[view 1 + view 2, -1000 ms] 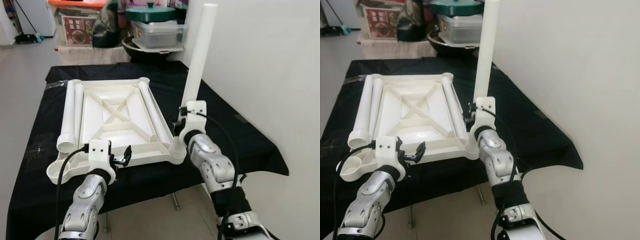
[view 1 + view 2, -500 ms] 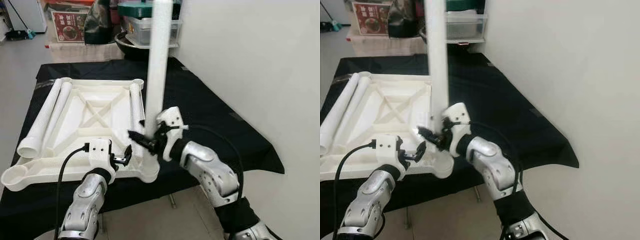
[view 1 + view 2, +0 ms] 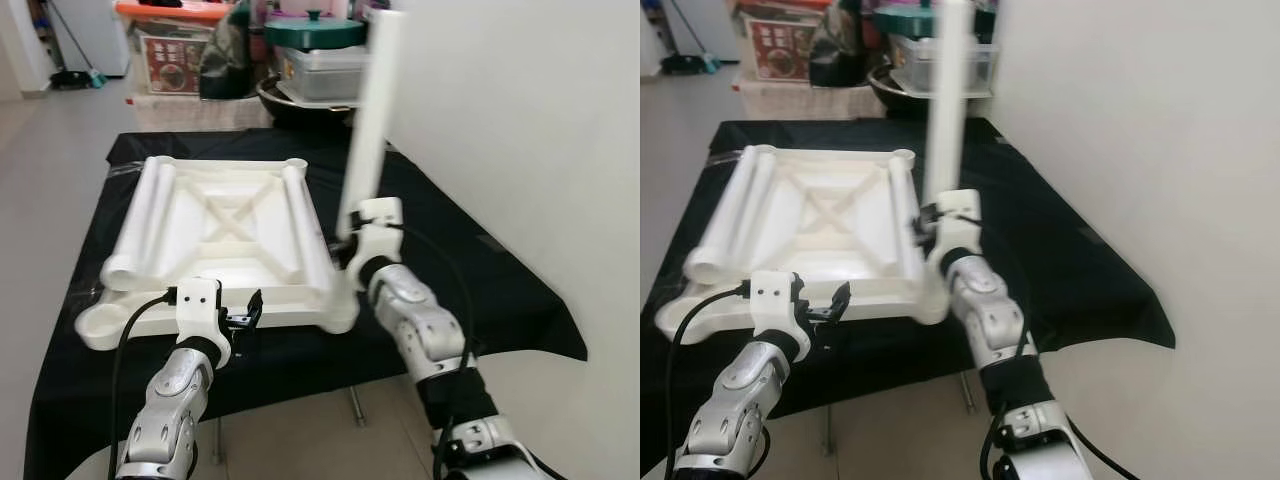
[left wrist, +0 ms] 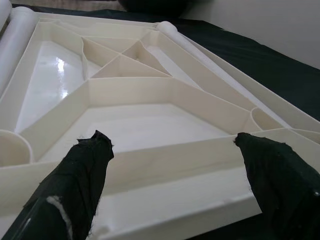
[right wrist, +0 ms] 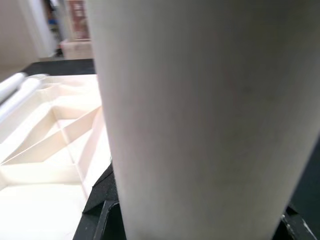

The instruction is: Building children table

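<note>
The upside-down white plastic ribbed tabletop [image 3: 225, 240] lies on the black-draped table [image 3: 480, 290], reaching its near edge. The right gripper [image 3: 350, 240] pinches a long white plastic tube leg [image 3: 368, 120] upright at the tabletop's near right corner; its lower end is hidden, its top blurred. The left gripper [image 4: 172, 172] hovers with fingers spread at the tabletop's near rim. More white tubes [image 3: 140, 225] lie along its left side.

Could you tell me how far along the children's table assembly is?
Done: the tabletop lies upside down on the black-covered table. In hand: the right gripper holds one leg upright at the near right corner socket; the left gripper hangs open at the near edge. Left: three legs lie unfitted on the tabletop.
</note>
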You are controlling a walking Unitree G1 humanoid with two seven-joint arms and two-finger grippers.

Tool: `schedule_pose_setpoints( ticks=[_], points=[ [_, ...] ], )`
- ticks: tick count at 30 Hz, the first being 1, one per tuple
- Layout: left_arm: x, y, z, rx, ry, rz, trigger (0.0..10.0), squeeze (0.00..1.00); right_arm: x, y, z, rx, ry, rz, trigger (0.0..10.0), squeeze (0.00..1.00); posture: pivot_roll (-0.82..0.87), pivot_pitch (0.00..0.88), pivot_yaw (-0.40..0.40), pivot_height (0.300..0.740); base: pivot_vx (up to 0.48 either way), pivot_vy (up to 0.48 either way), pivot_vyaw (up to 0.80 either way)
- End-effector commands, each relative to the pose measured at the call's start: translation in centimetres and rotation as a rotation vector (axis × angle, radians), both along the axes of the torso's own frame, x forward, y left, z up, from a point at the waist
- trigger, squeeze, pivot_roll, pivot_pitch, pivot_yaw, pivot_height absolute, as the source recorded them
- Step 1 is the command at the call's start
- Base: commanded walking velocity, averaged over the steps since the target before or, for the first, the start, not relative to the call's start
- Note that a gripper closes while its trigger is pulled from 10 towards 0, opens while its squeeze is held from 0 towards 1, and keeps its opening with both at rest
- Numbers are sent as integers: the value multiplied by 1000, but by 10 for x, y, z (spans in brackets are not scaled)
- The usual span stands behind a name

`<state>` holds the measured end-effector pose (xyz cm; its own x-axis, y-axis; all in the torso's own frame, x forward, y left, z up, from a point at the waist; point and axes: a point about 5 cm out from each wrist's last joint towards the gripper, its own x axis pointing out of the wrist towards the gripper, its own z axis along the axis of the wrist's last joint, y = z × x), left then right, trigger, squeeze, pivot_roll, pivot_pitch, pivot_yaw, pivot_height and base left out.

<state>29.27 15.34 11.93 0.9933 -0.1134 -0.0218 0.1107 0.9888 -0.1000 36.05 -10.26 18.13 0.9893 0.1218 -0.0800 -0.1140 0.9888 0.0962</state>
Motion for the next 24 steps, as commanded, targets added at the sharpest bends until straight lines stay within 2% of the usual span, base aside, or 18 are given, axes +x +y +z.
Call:
schedule_pose_setpoints(
  ticks=[1,2,3,6,7,9,10,11,12,13,14,15,17,18,19,20,22,24],
  points=[
    [-1,-2,-3,9,15,-6,10000,0,-6,-7,-31,-31,143,-41,0,0,90,0,-106,740,0,0,0],
    [-1,-1,-3,10,15,-6,10000,0,-8,-2,-31,-40,137,-22,235,0,90,0,-106,740,0,0,0],
    [-1,-1,-4,11,16,-7,10000,0,-10,5,-30,-44,131,9,10000,0,88,0,-104,740,0,0,0],
    [-1,-1,-4,11,17,-9,10000,0,-11,14,-28,-42,120,37,10000,0,88,0,-104,740,0,0,0],
    [-1,-1,-4,12,17,-10,10000,0,-12,17,-22,-21,85,49,10000,675,88,0,-104,740,0,0,0],
    [-1,-1,-4,12,18,-10,10000,0,-12,18,-19,-5,60,54,10000,675,88,0,-104,740,0,0,0],
    [-1,-1,-4,12,18,-10,10000,0,-10,20,-11,18,26,66,10000,1000,88,0,-102,740,0,0,0],
    [-1,-1,-4,12,18,-10,10000,0,-10,20,-11,18,26,66,10000,1000,88,0,-102,740,0,0,0],
    [0,-1,-4,12,18,-9,10000,0,-8,21,-3,40,-4,101,10000,314,85,0,-102,740,0,0,0],
    [0,-1,-4,12,18,-9,10000,0,-7,22,2,53,-20,125,10000,314,85,0,-102,740,0,0,0],
    [0,0,-4,12,17,-10,10000,0,-6,21,16,109,-80,194,10000,0,83,0,-102,740,0,0,0],
    [0,0,-4,12,17,-10,10000,0,-6,21,16,109,-80,194,10000,0,83,0,-102,740,0,0,0],
    [0,0,-4,12,17,-11,10000,0,-10,25,31,142,-145,324,10000,0,81,0,-100,740,0,0,0],
    [0,0,-4,12,17,-11,10000,0,-10,25,31,142,-145,324,10000,0,81,0,-100,740,0,0,0],
    [0,0,-4,13,17,-12,10000,0,-16,29,42,138,-199,468,10000,0,79,0,-99,740,0,0,0],
    [0,0,-4,13,17,-12,10000,0,-16,29,42,138,-199,468,10000,0,79,0,-99,740,0,0,0],
    [0,-1,-4,14,17,-14,10000,0,-24,33,48,117,-241,604,10000,0,81,0,-99,740,0,0,0],
    [0,-1,-4,15,17,-16,10000,0,-29,37,46,108,-234,682,10000,0,82,0,-100,740,0,0,0]
  ],
)
